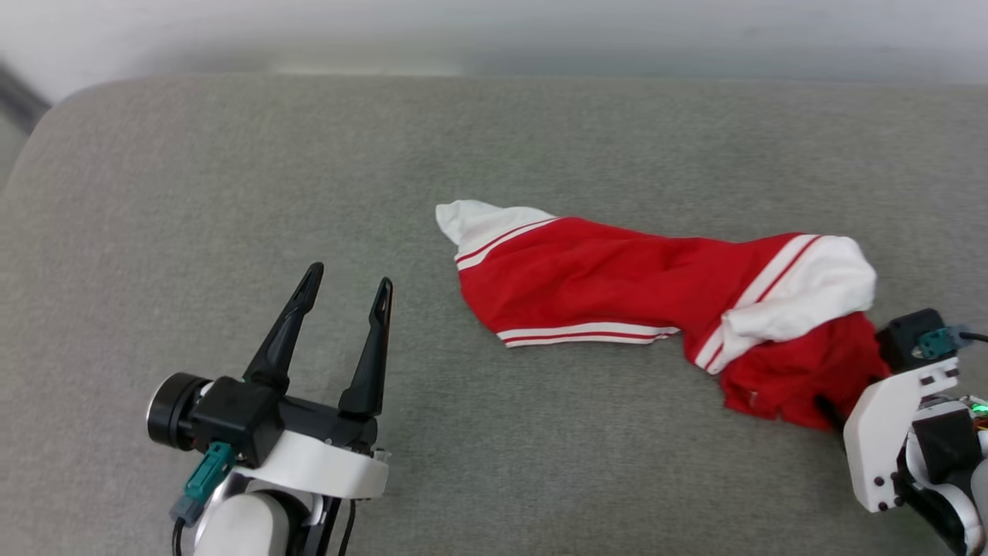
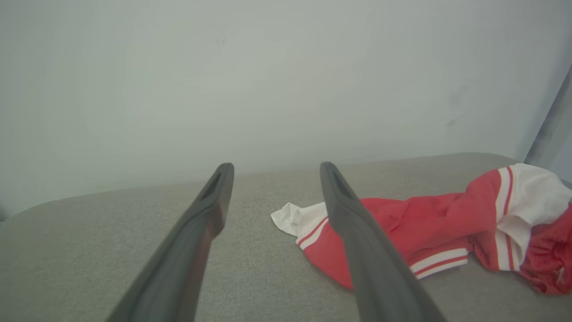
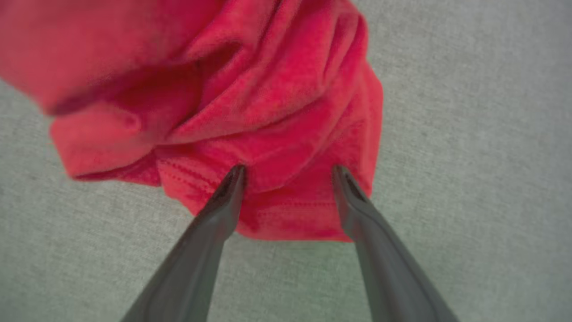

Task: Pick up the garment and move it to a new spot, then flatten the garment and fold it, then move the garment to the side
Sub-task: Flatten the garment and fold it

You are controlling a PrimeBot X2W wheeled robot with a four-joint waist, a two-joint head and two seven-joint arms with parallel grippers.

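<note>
- Red jersey T-shirt [image 1: 602, 278] crumpled on grey upholstery [image 1: 231, 193], its front lost among folds.
- Left gripper [image 1: 349, 279] spread, empty, well left.
- Right gripper [image 3: 288, 172] spread astride bunched right hem; contact unclear.

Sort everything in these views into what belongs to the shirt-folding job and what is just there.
Belongs to the job:
- garment, crumpled on the cushion
- right gripper, open, poised at its red edge
- left gripper, open, apart from it

Just there:
- grey cushion, the surface underneath
- pale wall behind
</note>
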